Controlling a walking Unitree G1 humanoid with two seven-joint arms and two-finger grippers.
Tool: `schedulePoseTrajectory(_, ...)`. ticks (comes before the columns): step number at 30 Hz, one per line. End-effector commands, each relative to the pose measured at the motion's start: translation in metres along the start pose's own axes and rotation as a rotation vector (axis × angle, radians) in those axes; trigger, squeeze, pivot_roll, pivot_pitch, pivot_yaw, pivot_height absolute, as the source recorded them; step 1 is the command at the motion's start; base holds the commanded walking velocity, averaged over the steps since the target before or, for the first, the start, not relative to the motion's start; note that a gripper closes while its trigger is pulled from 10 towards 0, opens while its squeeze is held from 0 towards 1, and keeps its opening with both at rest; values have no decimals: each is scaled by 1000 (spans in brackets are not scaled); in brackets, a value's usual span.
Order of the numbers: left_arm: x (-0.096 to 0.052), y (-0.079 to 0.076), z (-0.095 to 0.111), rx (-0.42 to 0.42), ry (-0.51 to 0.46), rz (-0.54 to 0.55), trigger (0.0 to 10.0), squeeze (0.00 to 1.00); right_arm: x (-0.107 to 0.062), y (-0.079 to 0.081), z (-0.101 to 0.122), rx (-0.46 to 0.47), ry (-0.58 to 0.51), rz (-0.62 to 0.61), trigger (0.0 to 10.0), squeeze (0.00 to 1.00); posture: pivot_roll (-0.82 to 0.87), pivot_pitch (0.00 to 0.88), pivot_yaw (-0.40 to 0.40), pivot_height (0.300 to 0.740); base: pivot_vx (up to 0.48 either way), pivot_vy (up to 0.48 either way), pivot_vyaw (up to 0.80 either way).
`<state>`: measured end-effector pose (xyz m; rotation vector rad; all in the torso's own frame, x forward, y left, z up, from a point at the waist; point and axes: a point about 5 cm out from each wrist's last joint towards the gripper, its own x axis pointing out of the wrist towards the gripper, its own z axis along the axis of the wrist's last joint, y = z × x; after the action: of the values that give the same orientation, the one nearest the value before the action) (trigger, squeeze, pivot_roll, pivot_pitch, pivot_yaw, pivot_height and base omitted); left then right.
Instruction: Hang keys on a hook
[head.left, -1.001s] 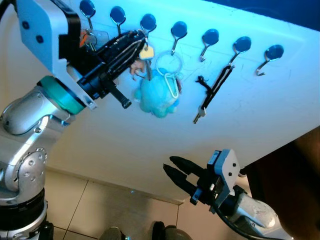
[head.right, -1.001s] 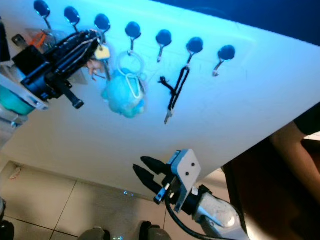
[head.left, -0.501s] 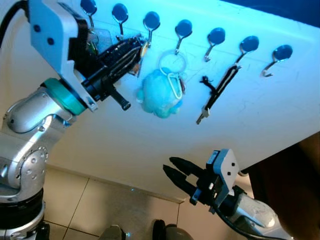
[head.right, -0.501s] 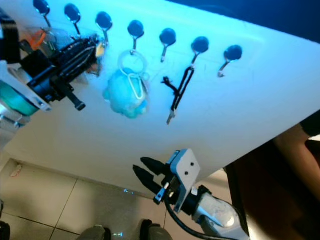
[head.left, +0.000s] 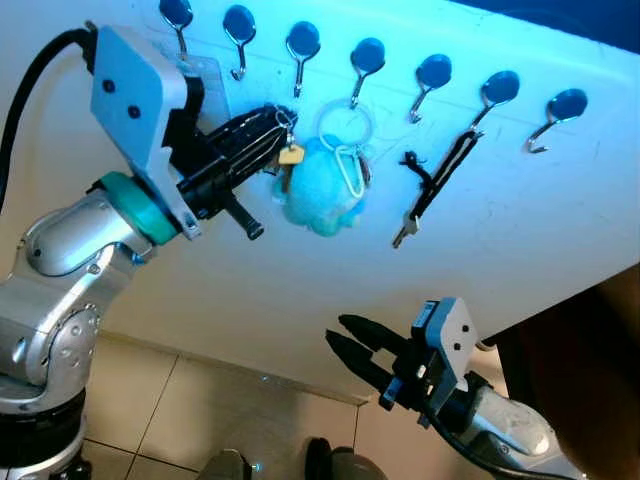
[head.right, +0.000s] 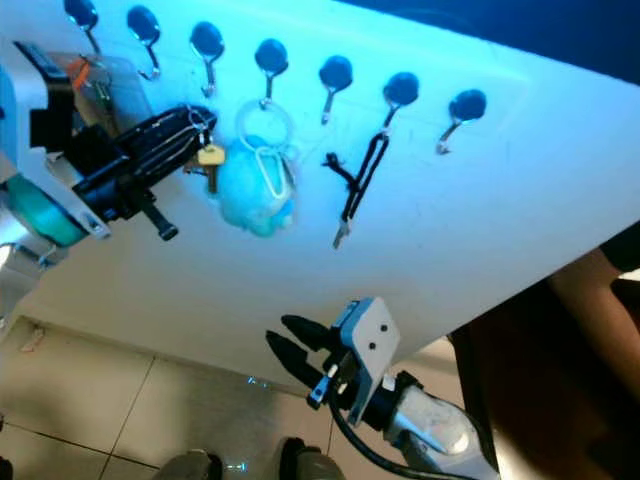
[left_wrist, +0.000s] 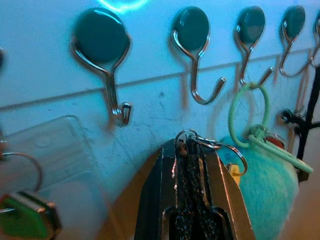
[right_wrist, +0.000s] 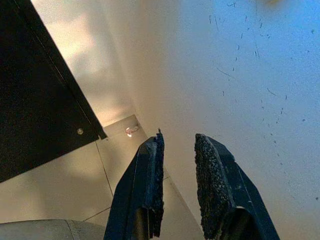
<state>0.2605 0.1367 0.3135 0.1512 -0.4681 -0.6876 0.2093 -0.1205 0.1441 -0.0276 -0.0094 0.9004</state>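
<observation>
A row of metal hooks (head.left: 303, 45) with dark round heads runs along the top of a white board (head.left: 500, 240). My left gripper (head.left: 283, 120) is shut on a key ring (left_wrist: 220, 147), and a yellow-tagged key (head.left: 291, 154) dangles from it, below the third hook and just left of the plush. In the left wrist view the shut fingers (left_wrist: 190, 165) sit under two empty hooks (left_wrist: 197, 80). A blue plush keychain (head.left: 320, 195) hangs on the fourth hook. My right gripper (head.left: 335, 330) is open, low in front of the board.
A black lanyard with a key (head.left: 430, 185) hangs from the sixth hook. A clear badge holder (left_wrist: 50, 155) and a green tag (left_wrist: 25, 220) hang at the left end. A person's arm (head.right: 600, 290) is at the right. Tiled floor (head.left: 200, 420) lies below.
My left gripper has come down and away from the third hook, still holding the key ring; the key now dangles lower, beside the plush. The right gripper has stayed put.
</observation>
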Motion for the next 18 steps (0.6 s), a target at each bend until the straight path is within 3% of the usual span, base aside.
schedulePoseTrajectory(1, -3, -2, 10, -11, -73, 3, 10000, 0, -1, 3, -1, 9, 7, 8, 10000, 0, 68, 146, -32, 740, 0, 0, 0)
schedulePoseTrajectory(6, -8, -6, 20, -42, -131, -39, 10000, 0, -1, 3, -1, 11, 9, 10, 10000, 0, 70, 143, -34, 740, 0, 0, 0)
schedulePoseTrajectory(14, -14, -26, 18, -59, -103, -225, 10000, 0, -1, 3, -2, 14, 11, 13, 10000, 0, 67, 138, -34, 740, 0, 0, 0)
schedulePoseTrajectory(18, -12, -28, 16, -65, -108, -233, 10000, 0, -1, 3, -2, 14, 12, 12, 10000, 0, 62, 136, -34, 740, 0, 0, 0)
